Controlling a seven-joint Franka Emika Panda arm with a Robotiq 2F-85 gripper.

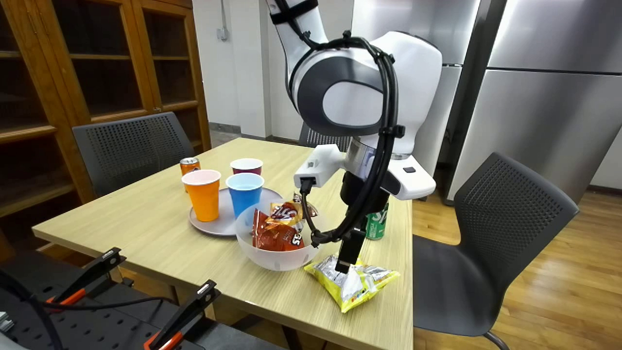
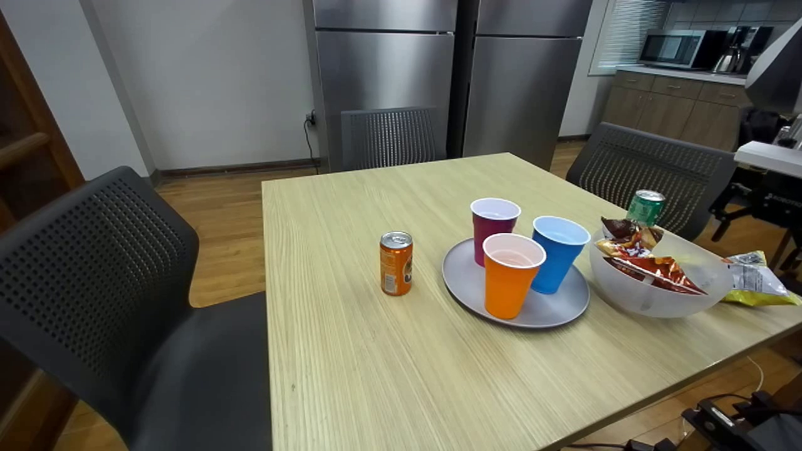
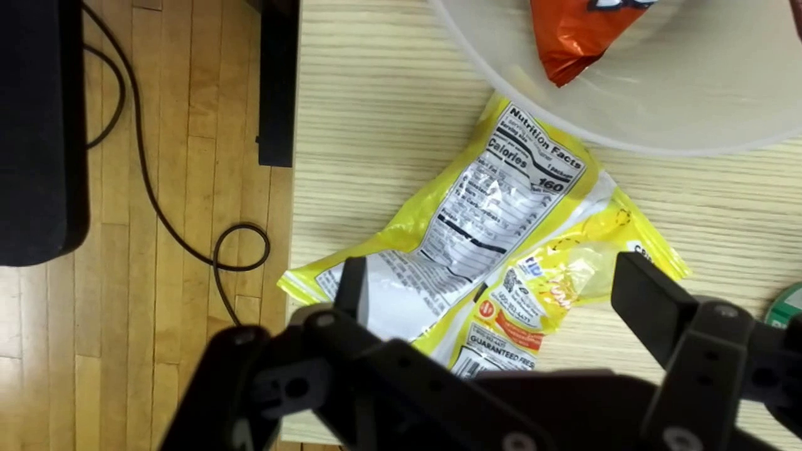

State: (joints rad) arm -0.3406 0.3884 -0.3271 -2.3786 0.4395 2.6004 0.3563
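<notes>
Above a yellow snack bag [image 3: 495, 200] beside the frosted bowl [image 1: 279, 260] on the tabletop [image 1: 160, 238], the hand [image 3: 499, 294] hangs with jaws spread wide.

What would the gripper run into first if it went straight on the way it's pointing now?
Most likely the yellow snack bag, lying on the table below the open gripper, though how much gap lies between them is hard to judge.

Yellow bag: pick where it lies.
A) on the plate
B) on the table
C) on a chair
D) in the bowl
B: in an exterior view the yellow bag lies on the table, outside the bowl.
</notes>
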